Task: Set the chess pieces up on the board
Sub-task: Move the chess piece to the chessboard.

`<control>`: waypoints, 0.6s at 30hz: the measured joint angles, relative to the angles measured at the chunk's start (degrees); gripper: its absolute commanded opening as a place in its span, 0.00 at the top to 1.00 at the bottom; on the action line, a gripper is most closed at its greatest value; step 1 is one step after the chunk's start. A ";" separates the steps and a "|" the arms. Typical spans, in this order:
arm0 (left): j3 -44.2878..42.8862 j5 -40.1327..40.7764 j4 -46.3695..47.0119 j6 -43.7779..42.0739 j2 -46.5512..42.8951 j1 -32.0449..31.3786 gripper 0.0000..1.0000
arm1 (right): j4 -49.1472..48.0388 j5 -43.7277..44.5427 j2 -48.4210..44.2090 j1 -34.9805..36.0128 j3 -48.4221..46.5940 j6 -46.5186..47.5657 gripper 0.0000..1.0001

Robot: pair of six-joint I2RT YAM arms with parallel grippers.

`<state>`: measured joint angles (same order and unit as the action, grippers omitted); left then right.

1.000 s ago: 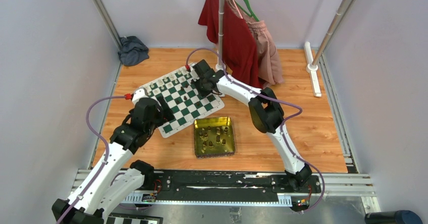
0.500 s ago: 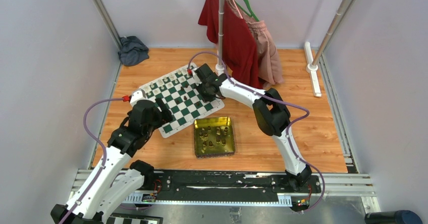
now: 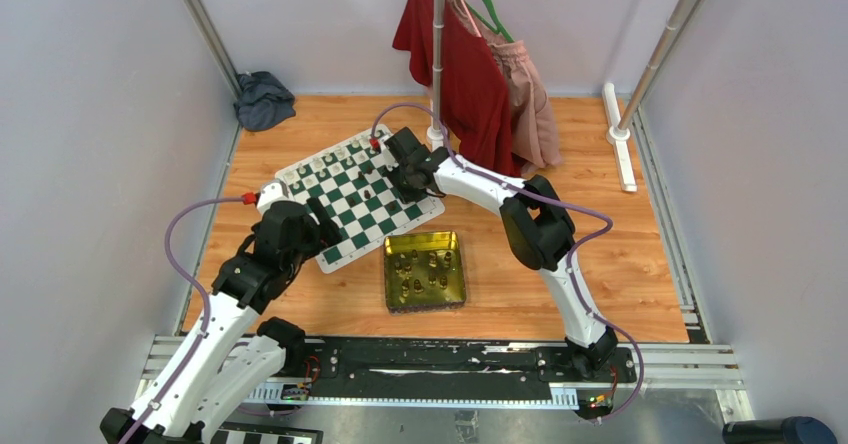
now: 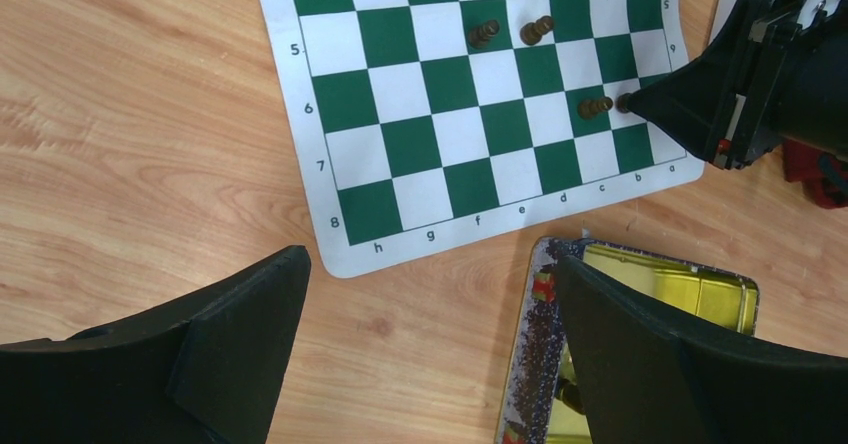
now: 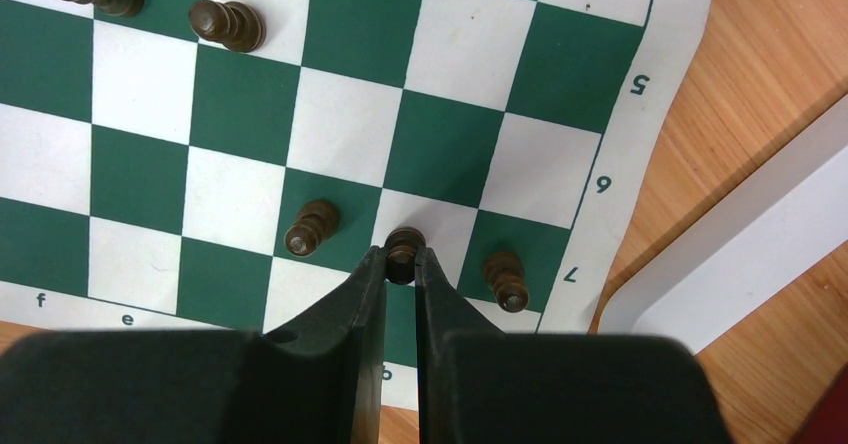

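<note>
The right end effector (image 5: pixel 400 264) is clamped on a dark brown pawn (image 5: pixel 404 247), its two fingers pressed against the piece's sides at lower centre of the right wrist view. The pawn sits over a white square of the board (image 5: pixel 240 114), in the row marked 7 near the mat's right border, though whether it rests on the mat cannot be told. Just beside it, two more dark pawns (image 5: pixel 311 227) stand on the green squares to its left and right, and another pair (image 5: pixel 228 24) stands in the upper left corner. In the top view the board lies at centre left on the wooden worktop (image 3: pixel 600 254), with cream-white pieces (image 3: pixel 322 167) along its upper left edge. The gold-green tin (image 3: pixel 459 264) holding more chessmen lies just below the board. The left end effector (image 4: pixel 430 269) hangs over the board's lower corner with its fingers wide apart, gripping nothing.
</note>
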<state>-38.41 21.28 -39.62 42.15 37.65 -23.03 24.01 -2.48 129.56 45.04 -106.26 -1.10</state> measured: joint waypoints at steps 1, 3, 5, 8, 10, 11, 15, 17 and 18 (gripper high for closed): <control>0.07 0.00 0.00 0.00 -0.09 0.00 0.00 | 0.00 0.02 0.00 0.00 0.00 -0.04 1.00; 0.37 0.00 -0.07 0.00 -0.39 0.00 0.00 | 0.00 0.04 0.00 0.00 0.00 -0.35 1.00; 0.68 0.00 -0.26 -0.02 -0.59 0.00 0.00 | 0.00 0.11 0.00 0.00 0.00 -0.48 0.99; 0.94 0.00 -0.44 -0.04 -0.76 0.00 0.00 | -0.02 0.20 0.00 0.00 0.00 -0.61 0.96; 0.94 0.00 -0.59 -0.04 -0.87 0.00 0.00 | 0.00 0.37 0.00 0.00 0.00 -0.74 0.93; 0.94 -0.02 -0.61 -0.07 -0.96 0.00 0.00 | -0.02 0.55 0.00 0.00 0.00 -0.76 0.92; 0.94 -0.02 -0.79 -0.20 -1.07 0.00 0.00 | 0.00 0.81 0.00 0.02 0.04 -0.79 0.87; 0.94 -0.02 -0.81 -0.17 -1.07 0.00 0.00 | 0.00 1.05 0.00 0.02 0.11 -0.81 0.85; 0.96 0.00 -0.81 -0.17 -1.09 0.00 0.00 | 0.00 1.05 0.00 0.02 0.15 -0.81 0.83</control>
<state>-37.45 21.28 -40.42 41.98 36.56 -23.03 24.01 -1.43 129.56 45.06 -106.10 -1.91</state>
